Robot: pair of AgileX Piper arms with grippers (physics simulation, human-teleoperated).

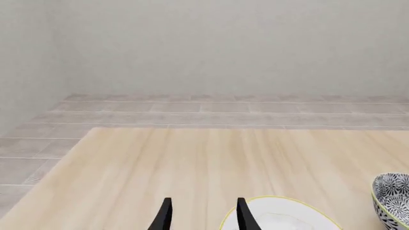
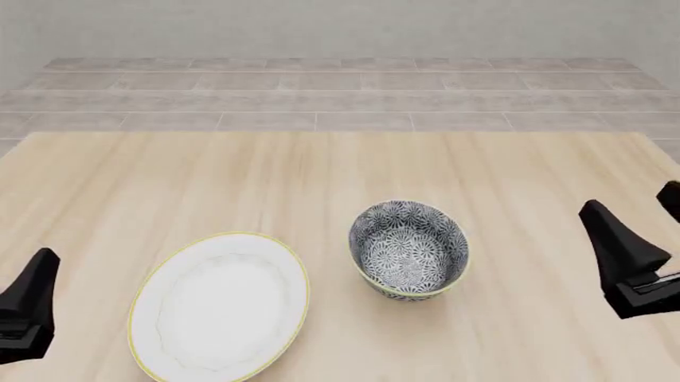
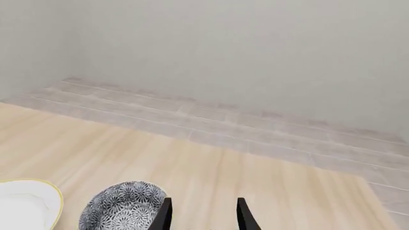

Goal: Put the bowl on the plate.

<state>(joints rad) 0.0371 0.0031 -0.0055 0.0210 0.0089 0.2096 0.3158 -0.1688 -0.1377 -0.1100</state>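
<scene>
The bowl (image 2: 409,248), dark grey and white floral with a thin yellowish rim, stands upright on the table right of centre. The plate (image 2: 220,306), white with a yellow rim, lies flat to its left, a small gap between them. My left gripper (image 1: 203,200) is open and empty, low at the front left beside the plate (image 1: 281,219); the bowl (image 1: 393,199) shows at that view's edge. My right gripper (image 2: 632,197) is open and empty, to the right of the bowl and apart from it. In the right wrist view the bowl (image 3: 121,211) and plate (image 3: 26,203) show to the left of its fingers.
The light wooden table (image 2: 318,183) carries only the two dishes. Beyond its far edge lie a tiled floor (image 2: 340,95) and a plain pale wall.
</scene>
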